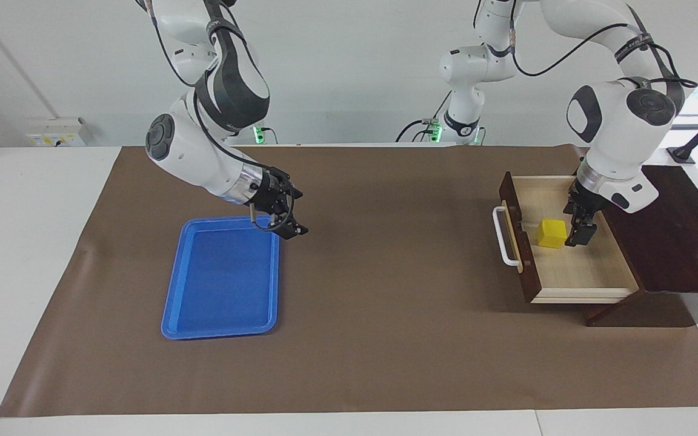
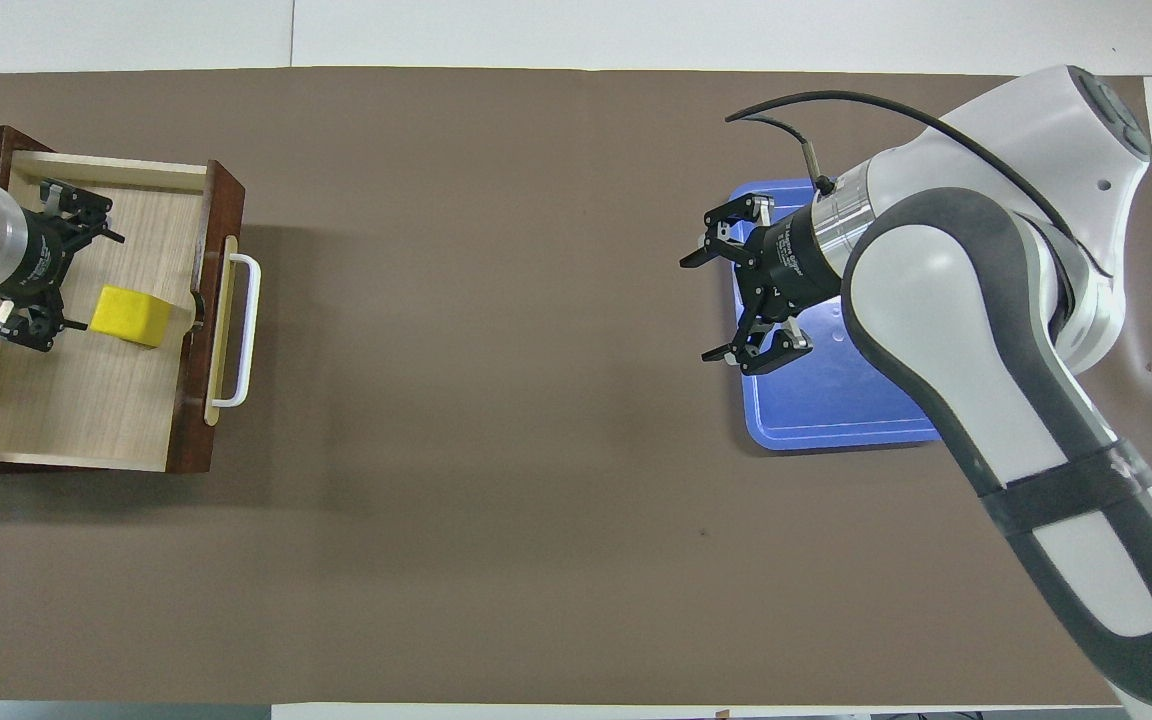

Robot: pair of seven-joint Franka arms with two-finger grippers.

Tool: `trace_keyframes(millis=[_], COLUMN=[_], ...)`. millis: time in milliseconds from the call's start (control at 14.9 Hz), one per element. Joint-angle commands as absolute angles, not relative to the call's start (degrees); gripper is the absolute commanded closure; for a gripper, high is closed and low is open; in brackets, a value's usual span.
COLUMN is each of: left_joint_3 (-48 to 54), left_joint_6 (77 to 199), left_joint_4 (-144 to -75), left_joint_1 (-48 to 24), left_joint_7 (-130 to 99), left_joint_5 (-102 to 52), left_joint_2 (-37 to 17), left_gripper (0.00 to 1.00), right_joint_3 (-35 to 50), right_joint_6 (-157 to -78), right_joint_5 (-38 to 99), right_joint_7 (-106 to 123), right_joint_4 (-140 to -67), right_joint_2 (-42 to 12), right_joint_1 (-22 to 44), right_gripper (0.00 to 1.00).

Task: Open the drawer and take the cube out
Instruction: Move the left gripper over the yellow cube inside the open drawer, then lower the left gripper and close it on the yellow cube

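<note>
Drawer pulled out, cube lying inside.

The drawer (image 1: 570,266) is standing open; the cube (image 1: 551,233) is sitting in it, near its front panel. Left gripper (image 1: 580,227) is hanging inside the drawer beside the cube, jaws wide. Right gripper (image 1: 285,212) is waiting over the blue tray (image 1: 222,284) edge, jaws wide.

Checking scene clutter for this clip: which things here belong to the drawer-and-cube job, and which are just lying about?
Part of the job:
- drawer, pulled open
- cube, lying in the drawer
- left gripper, open, in the drawer beside the cube

Lying about:
- blue tray, nothing on it
- right gripper, open, waiting over the tray's edge
</note>
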State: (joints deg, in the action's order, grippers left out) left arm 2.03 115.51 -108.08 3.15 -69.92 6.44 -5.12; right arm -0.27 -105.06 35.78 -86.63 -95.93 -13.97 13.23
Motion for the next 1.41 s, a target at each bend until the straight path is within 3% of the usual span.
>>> trace_keyframes(millis=[0, 940, 1007, 1075, 1276, 1343], left_joint_3=[2.5, 2.5, 2.5, 2.5, 2.5, 2.5], left_joint_6=[117.9, 122.0, 122.0, 122.0, 121.8, 121.3], left_joint_4=[-112.5, -115.0, -115.0, -115.0, -114.2, -113.0], left_joint_1=[3.4, 3.2, 3.0, 3.0, 3.1, 3.1], left_joint_7=[-71.1, -78.2, -78.2, -78.0, -77.6, -77.6], left_joint_5=[5.7, 5.7, 5.7, 5.7, 5.8, 5.8], left_joint_2=[-2.4, -3.0, -3.0, -3.0, -3.3, -3.6], left_gripper=[0.0, 0.01, 0.08, 0.38, 0.93, 1.0], right_joint_3=[0.0, 0.0, 0.0, 0.0, 0.0, 0.0], right_joint_6=[-106.2, -108.1, -108.0, -108.5, -108.4, -108.4], right_joint_5=[36.8, 36.0, 35.9, 35.9, 35.9, 35.9], right_joint_7=[-88.7, -86.8, -86.7, -86.7, -86.7, -86.6], right_joint_4=[-97.0, -96.9, -96.9, -96.9, -96.9, -96.9], right_joint_2=[-12.9, -13.1, -13.2, -13.2, -13.1, -13.1], right_joint_1=[13.0, 13.7, 13.7, 13.7, 13.7, 13.7], right_gripper=[0.0, 0.0, 0.0, 0.0, 0.0, 0.0])
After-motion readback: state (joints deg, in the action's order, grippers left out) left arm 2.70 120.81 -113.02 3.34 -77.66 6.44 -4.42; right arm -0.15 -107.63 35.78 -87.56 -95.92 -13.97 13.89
